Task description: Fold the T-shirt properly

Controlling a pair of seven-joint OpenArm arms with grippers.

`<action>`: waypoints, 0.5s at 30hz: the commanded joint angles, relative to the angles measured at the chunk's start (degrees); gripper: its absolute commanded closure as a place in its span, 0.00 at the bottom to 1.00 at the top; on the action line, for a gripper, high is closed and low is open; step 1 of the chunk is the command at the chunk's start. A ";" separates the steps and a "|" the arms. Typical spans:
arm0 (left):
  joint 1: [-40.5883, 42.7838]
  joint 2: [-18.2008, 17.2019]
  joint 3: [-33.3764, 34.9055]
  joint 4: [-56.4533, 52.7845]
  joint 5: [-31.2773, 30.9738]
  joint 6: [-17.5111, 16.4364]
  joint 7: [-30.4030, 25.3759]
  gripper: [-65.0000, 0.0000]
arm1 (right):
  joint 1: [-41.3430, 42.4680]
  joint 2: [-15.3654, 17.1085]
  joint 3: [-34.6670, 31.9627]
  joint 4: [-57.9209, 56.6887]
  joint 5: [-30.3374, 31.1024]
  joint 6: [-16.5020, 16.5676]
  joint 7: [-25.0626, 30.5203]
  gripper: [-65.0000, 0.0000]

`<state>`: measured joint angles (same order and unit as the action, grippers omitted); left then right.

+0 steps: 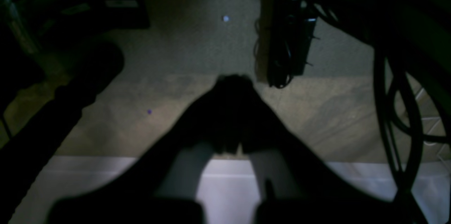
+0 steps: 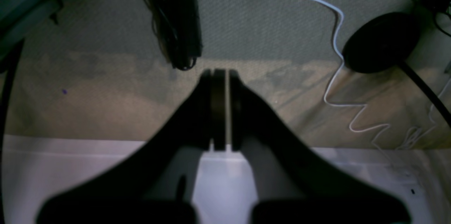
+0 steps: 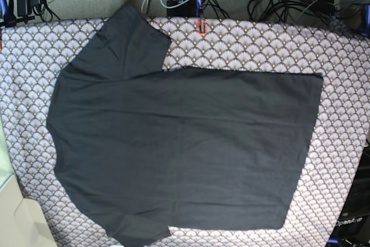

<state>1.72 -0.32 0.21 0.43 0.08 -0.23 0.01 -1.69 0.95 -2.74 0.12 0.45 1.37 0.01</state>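
Soft matte charcoal-black short-sleeved T-shirt (image 3: 185, 148) lies flat on scallop-patterned white-and-brown cloth (image 3: 347, 73); black left gripper (image 1: 234, 83) and right gripper (image 2: 220, 76) pressed together, empty.

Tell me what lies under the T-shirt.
The T-shirt lies spread flat on a scallop-patterned cloth, which shows all around its edges. Whatever is beneath the shirt's middle is covered and cannot be seen.

Left gripper (image 1: 230, 111) matte black, tapered fingers, right gripper (image 2: 220, 107) black, flat dark pads

Dark T-shirt (image 3: 185, 148) flat, unfolded, collar left, hem right.
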 commanded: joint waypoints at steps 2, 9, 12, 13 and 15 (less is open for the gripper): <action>0.09 -0.17 0.01 0.06 -0.30 0.10 -0.05 1.00 | 0.16 0.15 0.15 0.10 0.21 -0.88 -0.05 1.00; 0.09 -0.17 -0.08 0.06 -0.38 0.10 -0.05 1.00 | 0.07 0.24 0.15 0.10 0.21 -0.88 -0.05 1.00; 0.26 -0.17 -0.08 0.06 -0.38 0.01 -0.05 1.00 | -0.28 0.41 0.15 0.10 0.21 -0.88 0.03 1.00; 0.35 -0.17 -0.08 0.06 -0.38 -0.17 -0.05 1.00 | -0.37 0.85 0.15 0.10 0.21 -0.88 0.12 1.00; 0.88 -0.17 -0.08 0.06 -0.38 -0.25 -0.14 1.00 | -1.34 1.03 0.06 0.01 0.21 -0.88 1.88 1.00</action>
<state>2.07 -0.32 0.21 0.43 -0.30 -0.25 -0.21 -2.33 1.76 -2.74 0.27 0.47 1.34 1.85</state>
